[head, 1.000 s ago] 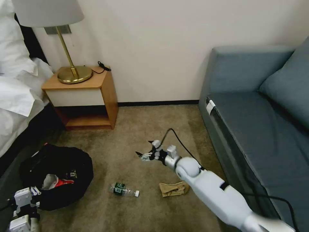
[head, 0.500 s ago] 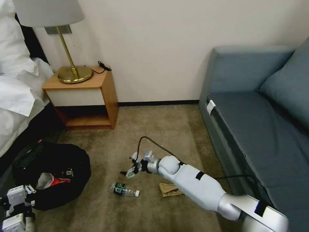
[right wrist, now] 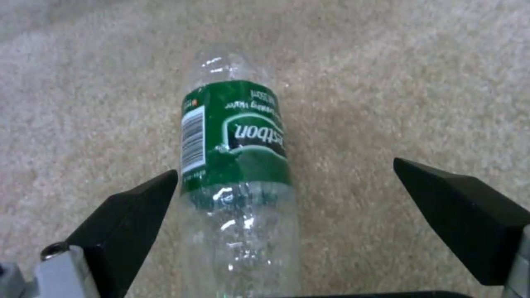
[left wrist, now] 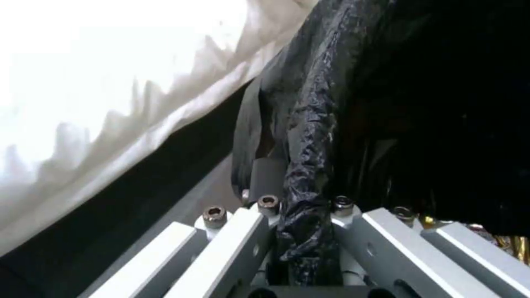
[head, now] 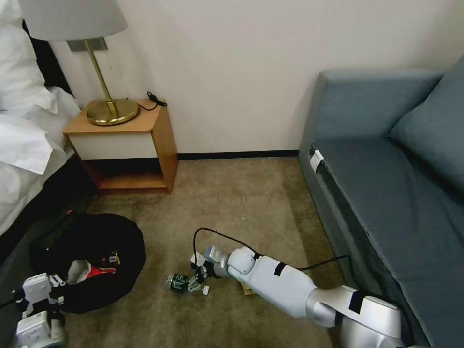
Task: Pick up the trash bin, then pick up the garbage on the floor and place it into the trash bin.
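I had the right claw spread around the bottle on the carpet; it looked light, slick, crushable, so I'd squeeze mid-label. Left claw pinched the bin's bag.

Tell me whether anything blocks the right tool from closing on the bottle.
Nothing visible does. The right tool is open and straddles the bottle, which lies on bare carpet, one finger on each side.

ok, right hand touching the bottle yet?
Apart. In the right wrist view the right hand is open around the bottle, with carpet showing between the bottle and one finger and a sliver of gap at the other.
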